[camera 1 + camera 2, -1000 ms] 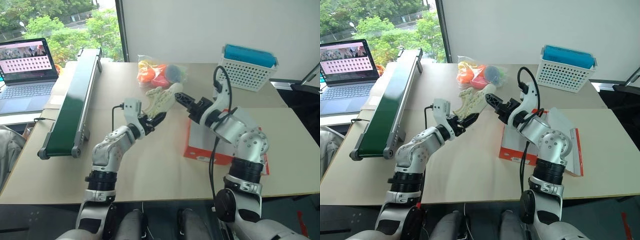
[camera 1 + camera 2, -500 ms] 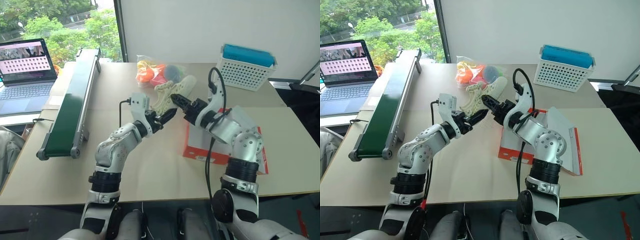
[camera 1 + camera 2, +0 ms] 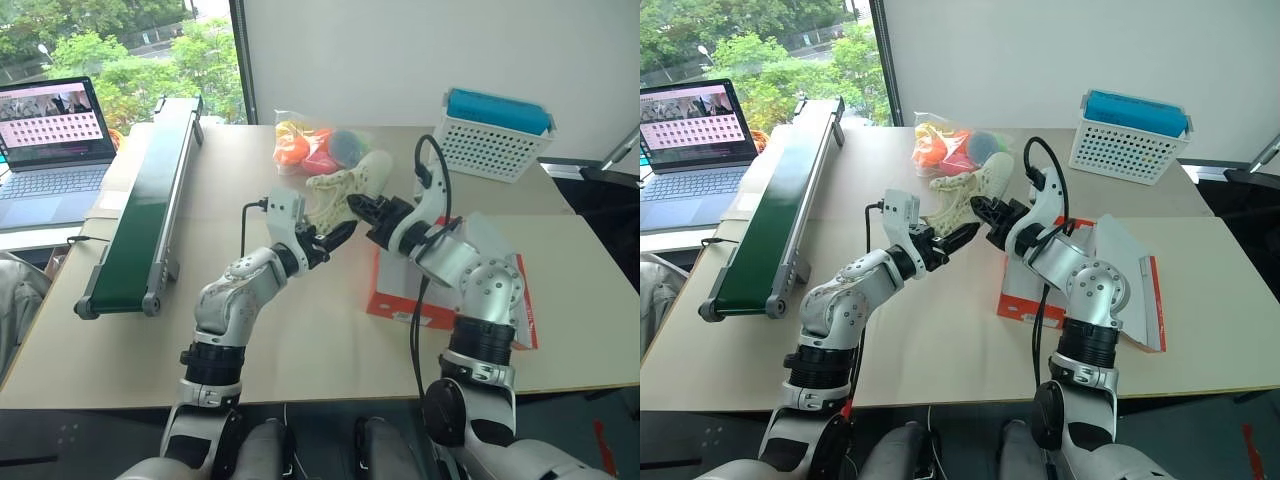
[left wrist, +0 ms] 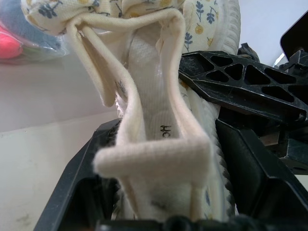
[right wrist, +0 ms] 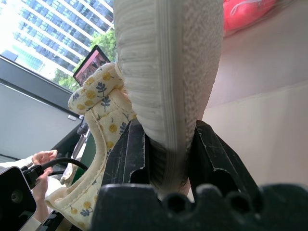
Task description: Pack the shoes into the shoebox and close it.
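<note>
- The step in hand looks like passing one shoe [image 3: 345, 187] from arm to arm in the air, above the table [image 3: 300, 330] and just to the left of the shoebox [image 3: 400, 300].
- The left gripper [image 3: 335, 237] is the one farther from the shoebox. Its fingers are partly spread around the back of the shoe, with the heel strap sitting between them.
- The right gripper [image 3: 362, 207] is the one closer to the shoebox. Its fingers [image 5: 211, 154] are squeezed in on the pale sole of the same shoe, so both grippers hold it at once.
- The shoebox lies on the table under the right arm, with its lid [image 3: 1135, 262] open on the side away from the shoe. I cannot tell if the other shoe is inside.
- Next, I think the left gripper must let go, and then the right arm must carry the shoe over the shoebox and lay it inside.
- A second ago the right gripper's fingers were spread wide near the shoe. Now they have closed on the sole.
- The shoe now sits a bit closer to the shoebox than it did then.
</note>
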Robot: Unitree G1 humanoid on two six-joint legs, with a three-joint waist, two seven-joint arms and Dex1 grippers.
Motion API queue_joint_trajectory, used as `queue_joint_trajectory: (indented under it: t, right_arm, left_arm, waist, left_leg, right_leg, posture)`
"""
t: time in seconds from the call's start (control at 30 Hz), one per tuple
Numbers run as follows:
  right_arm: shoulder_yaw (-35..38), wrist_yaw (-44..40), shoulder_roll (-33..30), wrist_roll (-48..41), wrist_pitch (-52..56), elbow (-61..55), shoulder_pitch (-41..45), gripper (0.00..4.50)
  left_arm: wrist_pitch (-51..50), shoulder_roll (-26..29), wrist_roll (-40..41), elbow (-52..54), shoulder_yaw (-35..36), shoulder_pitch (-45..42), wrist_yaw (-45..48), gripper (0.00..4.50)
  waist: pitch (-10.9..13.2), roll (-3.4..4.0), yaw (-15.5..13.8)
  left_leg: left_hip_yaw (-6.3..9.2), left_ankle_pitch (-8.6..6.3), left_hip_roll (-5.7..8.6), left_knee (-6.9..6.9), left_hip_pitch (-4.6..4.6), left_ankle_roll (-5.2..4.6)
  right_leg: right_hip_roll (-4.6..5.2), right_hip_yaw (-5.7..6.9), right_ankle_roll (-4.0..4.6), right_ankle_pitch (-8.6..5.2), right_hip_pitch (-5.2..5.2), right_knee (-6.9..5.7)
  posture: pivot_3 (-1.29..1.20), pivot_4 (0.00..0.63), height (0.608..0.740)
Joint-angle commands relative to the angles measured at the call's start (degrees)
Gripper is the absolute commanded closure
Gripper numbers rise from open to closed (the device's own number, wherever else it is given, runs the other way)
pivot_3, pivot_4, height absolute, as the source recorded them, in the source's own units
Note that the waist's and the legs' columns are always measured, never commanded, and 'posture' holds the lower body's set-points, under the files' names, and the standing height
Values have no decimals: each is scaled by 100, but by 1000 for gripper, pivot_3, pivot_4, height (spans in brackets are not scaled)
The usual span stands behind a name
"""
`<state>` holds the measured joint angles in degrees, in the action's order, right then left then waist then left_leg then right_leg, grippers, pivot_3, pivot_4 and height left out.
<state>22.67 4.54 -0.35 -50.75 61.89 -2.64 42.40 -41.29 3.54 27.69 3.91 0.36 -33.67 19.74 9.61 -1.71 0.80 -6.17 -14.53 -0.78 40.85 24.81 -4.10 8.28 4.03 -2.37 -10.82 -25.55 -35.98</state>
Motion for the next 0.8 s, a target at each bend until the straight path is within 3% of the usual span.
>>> queue_joint_trajectory:
  t: [0.03,0.13,0.27,0.43,0.53,0.67,0.8]
  right_arm:
    - [35,17,76,-254,-135,-236,71,3785]
    - [134,74,92,-314,-197,-280,88,3785]
    - [284,231,-117,-129,-418,-288,162,3785]
    - [756,527,-1238,-129,-116,-45,550,3785]
    - [908,556,-2107,-328,686,156,822,3785]
    - [955,373,-3114,-420,2511,719,1236,3785]
    - [272,62,-3799,-535,3061,1428,1228,3785]
  left_arm:
    - [321,-63,-20,86,8,-85,67,898]
    - [367,33,-113,181,-171,-44,231,59]
    - [281,161,11,330,-275,72,486,59]
    - [247,768,35,640,-599,295,1252,59]
    - [238,1158,112,723,-719,413,1768,59]
    - [253,1654,173,819,-962,507,2545,59]
    - [351,1903,129,913,-1264,513,3036,59]
  waist:
    - [0,0,1]
    - [0,0,1]
    - [0,1,3]
    - [9,15,-39]
    - [12,20,-43]
    - [17,32,18]
    - [17,33,25]
  left_leg:
    - [0,0,0,0,0,0]
    - [0,0,0,-1,0,0]
    - [-1,0,0,-1,0,0]
    - [0,1,3,2,8,1]
    - [-5,5,6,5,37,0]
    - [-16,9,0,-4,43,4]
    - [-20,-10,-5,-2,40,-39]
  right_leg:
    - [0,0,0,0,0,0]
    - [0,0,0,0,-1,0]
    - [0,-1,0,0,-2,0]
    - [1,-1,-1,-1,-5,0]
    - [4,-8,-1,0,-41,-3]
    - [2,-13,0,-1,-57,-7]
    - [-2,-18,7,4,-57,-6]
  posture:
    - [0,150,705]
    - [0,150,705]
    - [0,150,705]
    - [0,150,705]
    - [0,150,705]
    - [0,150,705]
    - [0,150,705]
